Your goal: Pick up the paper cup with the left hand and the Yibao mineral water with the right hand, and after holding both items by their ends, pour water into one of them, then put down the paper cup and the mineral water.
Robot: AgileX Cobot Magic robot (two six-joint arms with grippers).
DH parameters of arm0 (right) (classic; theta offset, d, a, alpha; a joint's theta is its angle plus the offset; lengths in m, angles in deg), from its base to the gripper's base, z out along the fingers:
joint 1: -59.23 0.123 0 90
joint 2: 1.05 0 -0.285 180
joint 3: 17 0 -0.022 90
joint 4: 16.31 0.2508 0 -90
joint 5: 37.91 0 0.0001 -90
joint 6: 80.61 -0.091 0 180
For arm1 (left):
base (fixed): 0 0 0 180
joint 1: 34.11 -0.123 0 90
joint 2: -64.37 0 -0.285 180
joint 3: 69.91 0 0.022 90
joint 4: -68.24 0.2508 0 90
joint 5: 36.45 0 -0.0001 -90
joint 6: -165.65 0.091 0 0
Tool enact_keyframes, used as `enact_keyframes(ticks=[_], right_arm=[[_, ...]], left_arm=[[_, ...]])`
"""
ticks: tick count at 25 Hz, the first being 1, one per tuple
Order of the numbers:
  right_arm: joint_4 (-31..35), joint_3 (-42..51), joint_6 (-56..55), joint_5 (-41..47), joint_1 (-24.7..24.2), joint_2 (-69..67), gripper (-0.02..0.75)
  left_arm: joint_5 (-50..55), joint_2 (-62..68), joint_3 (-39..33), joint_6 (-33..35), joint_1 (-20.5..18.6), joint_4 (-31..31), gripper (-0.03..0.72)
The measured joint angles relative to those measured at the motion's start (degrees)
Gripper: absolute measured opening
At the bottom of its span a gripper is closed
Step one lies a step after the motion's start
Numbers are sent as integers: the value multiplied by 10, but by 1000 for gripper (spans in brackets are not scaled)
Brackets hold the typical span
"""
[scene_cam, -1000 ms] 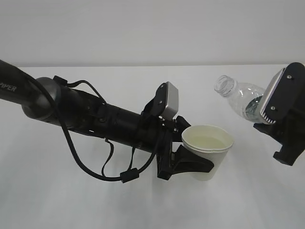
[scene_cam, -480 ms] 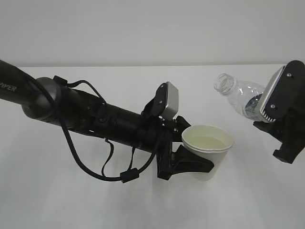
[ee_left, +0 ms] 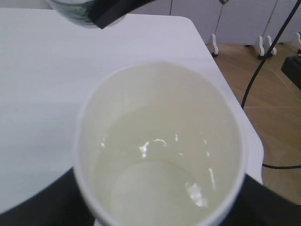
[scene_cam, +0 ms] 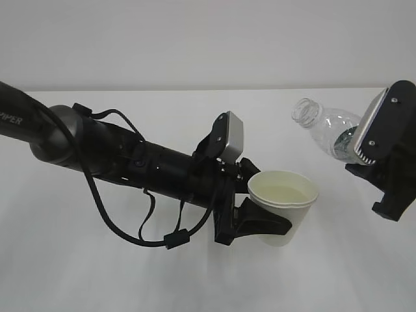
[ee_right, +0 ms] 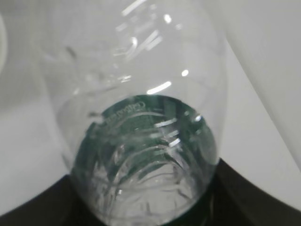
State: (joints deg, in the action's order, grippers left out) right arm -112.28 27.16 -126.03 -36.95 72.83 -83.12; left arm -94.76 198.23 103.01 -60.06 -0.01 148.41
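A thick black arm with looped cables and a grey box-shaped camera reaches in from nine o'clock across the white worktop (scene_cam: 78,273) in the exterior view. At its end the left black two-fingered tool (scene_cam: 263,224) is clamped around the lower wall of the small white paper cup with a rolled rim and pale cream inside (scene_cam: 283,205). The cup stands upright in that grip, near the middle of the view, with its rim above the fingers and its mouth open toward twelve o'clock. The left wrist view looks straight down into the cup (ee_left: 160,146): clear water lies in the bottom, catching glints of light, and the dark fingers of the tool show at the lower corners, at seven and five o'clock of the rim.

At one o'clock from the cup, and apart from it, the small clear ribbed plastic bottle with a dark green label band (scene_cam: 325,133) is held in the air, tilted, its uncapped neck pointing toward ten o'clock. The right black tool with a light grey camera module (scene_cam: 364,162) is closed on the bottle's lower end, at four o'clock of the neck. In the right wrist view the bottle (ee_right: 141,117) fills the frame, label band nearest the tool, whose dark fingers hug it at seven and five o'clock.
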Motion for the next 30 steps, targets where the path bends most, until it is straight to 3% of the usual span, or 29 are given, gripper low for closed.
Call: enact_keyframes(ticks=[30], right_arm=[[0,-6,-35,0,0,0,429]], left_arm=[[7,0,0,0,0,-18,477]])
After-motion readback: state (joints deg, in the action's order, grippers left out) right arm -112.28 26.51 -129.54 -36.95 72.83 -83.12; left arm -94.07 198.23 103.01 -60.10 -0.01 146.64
